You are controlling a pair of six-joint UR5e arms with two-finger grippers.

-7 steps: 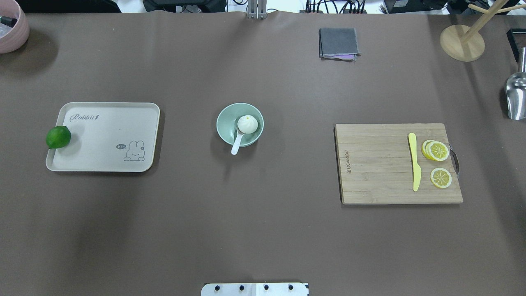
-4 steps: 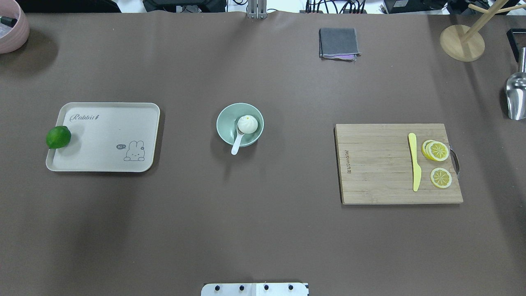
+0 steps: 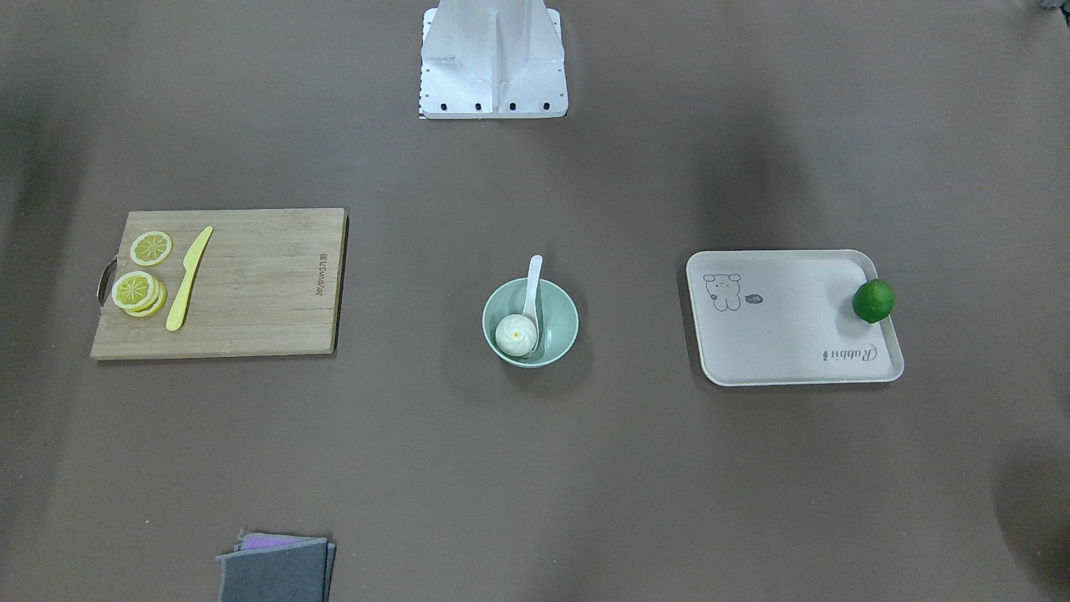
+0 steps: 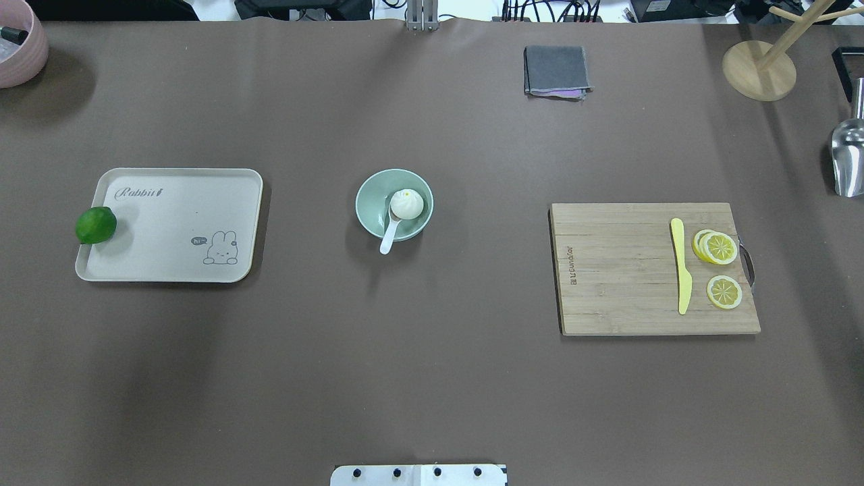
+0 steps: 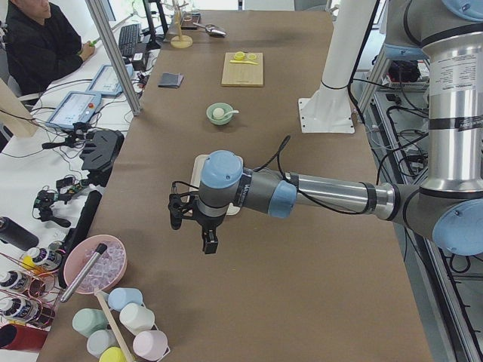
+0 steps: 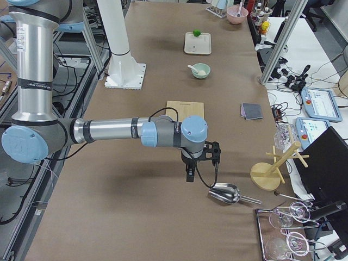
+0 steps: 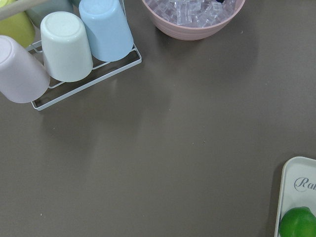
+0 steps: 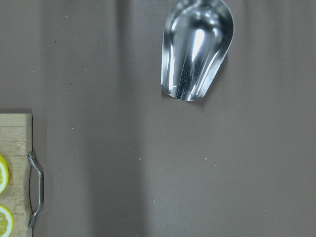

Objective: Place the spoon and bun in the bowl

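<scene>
Small white pleated steamed bun (image 4: 407,203): inside round mint-green bowl (image 4: 368,192), centre of desk (image 4: 432,378). Glossy white ceramic spoon (image 4: 387,240): scoop in bowl, handle over rim. Unchanged over last second; task judged complete. State of left jaws, right jaws: cannot tell; both far off.

Robotics laboratory — bench station. Brown-covered table (image 4: 432,391) with white arm pedestal (image 3: 493,58) at 12 o'clock in the front-facing view; cable bundles (image 4: 547,9) at 12 o'clock overhead. Aluminium frame post (image 5: 115,60), tablet (image 5: 74,111) and seated operator (image 5: 41,41) at 10–11 o'clock in the left view.
</scene>
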